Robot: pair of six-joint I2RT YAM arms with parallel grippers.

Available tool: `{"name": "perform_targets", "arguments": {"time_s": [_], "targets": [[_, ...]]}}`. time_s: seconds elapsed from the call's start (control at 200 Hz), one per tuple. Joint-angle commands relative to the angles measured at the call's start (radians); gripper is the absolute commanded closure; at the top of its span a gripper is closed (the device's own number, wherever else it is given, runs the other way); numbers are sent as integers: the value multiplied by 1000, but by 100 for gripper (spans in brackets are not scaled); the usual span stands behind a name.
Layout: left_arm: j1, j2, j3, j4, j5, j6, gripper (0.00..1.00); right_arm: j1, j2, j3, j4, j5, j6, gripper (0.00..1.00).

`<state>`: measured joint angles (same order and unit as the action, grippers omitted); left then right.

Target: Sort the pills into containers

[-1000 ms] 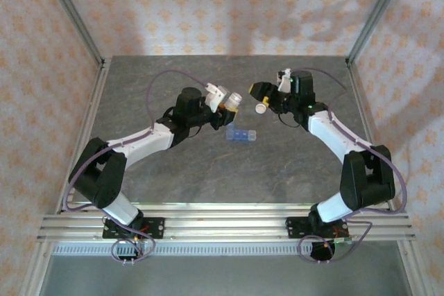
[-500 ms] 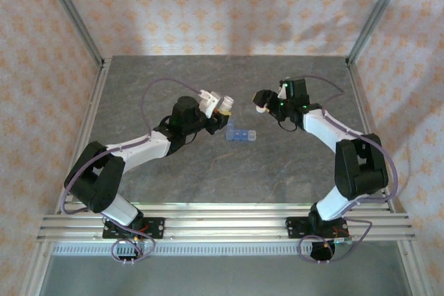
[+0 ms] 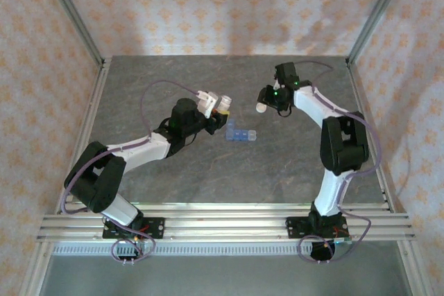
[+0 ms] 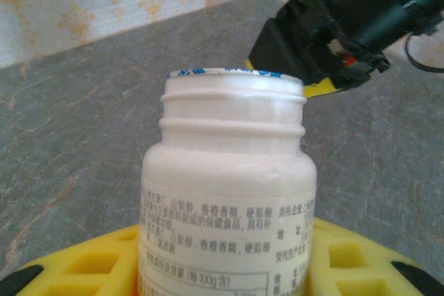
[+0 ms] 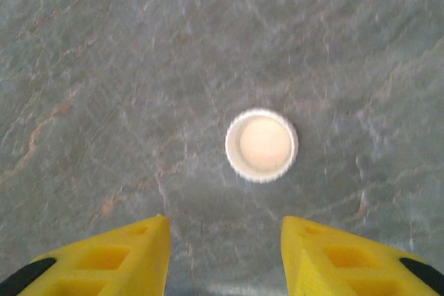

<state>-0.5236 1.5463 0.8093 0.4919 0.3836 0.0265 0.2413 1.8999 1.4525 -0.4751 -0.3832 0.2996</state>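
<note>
My left gripper [image 3: 219, 110] is shut on a white pill bottle [image 4: 229, 171] with printed text on its label. The bottle has no cap and a blue-printed seal shows at its rim; the yellow fingers [image 4: 83, 265] flank its base. From above, the bottle [image 3: 223, 103] hangs just left of and behind the light-blue pill box [image 3: 241, 134], which lies on the table. The white cap [image 5: 261, 145] lies inside-up on the table. My right gripper [image 5: 225, 244] is open just short of it, nothing between its fingers. From above, the cap [image 3: 261, 108] sits beside the right gripper [image 3: 268, 98].
The grey stone-patterned table [image 3: 208, 171] is ringed by a metal frame with patterned walls. In the left wrist view, the right arm's black wrist [image 4: 333, 25] shows close behind the bottle. Both arm bases are at the near rail.
The right gripper has come down toward the cap on the table, started to close, and its arm has swung back and straighter. The left gripper has carried the bottle slightly left.
</note>
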Motion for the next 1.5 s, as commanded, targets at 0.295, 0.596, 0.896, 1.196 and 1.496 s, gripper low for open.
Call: {"name": "perform_targets", "arguments": {"time_s": [0.295,0.596,0.896,1.196,1.496], "targets": [[-4,-38,-37,92,-11,-15,100,73,273,363,-350,195,-163,56],[5,-42,-40,97,-5,-15,100,100,365,454,-403,220,-197,64],[9,-30,-34,101,2,-18,100,111,396,453,-403,243,-213,72],[11,-22,-32,103,5,-25,100,118,413,452,-396,254,-215,81],[11,-34,-42,101,12,-36,100,117,389,443,-387,193,-196,100]]}}
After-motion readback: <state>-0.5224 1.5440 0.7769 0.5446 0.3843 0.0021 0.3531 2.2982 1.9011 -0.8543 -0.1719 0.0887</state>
